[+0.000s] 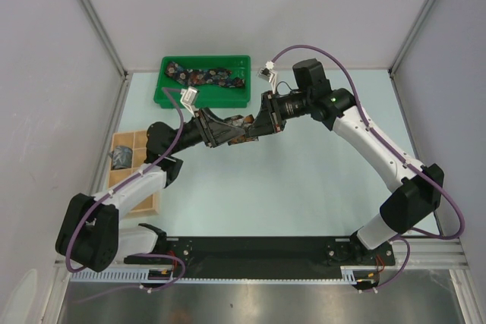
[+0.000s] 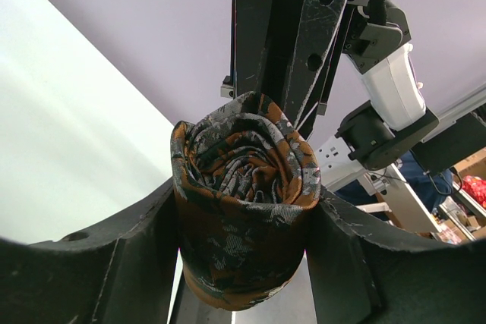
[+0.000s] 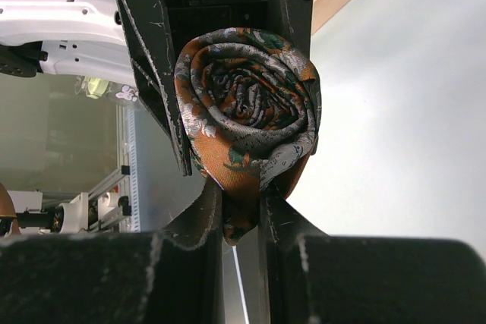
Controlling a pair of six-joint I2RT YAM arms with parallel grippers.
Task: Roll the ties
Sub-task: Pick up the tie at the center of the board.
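Note:
The rust-brown tie (image 1: 241,126) is wound into a tight roll, held in the air between both grippers above the table's middle. My left gripper (image 2: 244,252) is shut on the roll (image 2: 244,187), its fingers pressing both sides. My right gripper (image 3: 243,214) is shut on the roll's outer end (image 3: 247,130), pinching a fold of fabric. A dark navy floral tie (image 1: 206,77) lies in the green tray (image 1: 171,95) at the back. A grey-blue tie (image 1: 121,156) sits rolled in the wooden box (image 1: 144,201).
The green tray stands at the back left of the table. The tan wooden compartment box lies at the left edge beside my left arm. Metal frame posts (image 1: 97,17) rise at the back corners.

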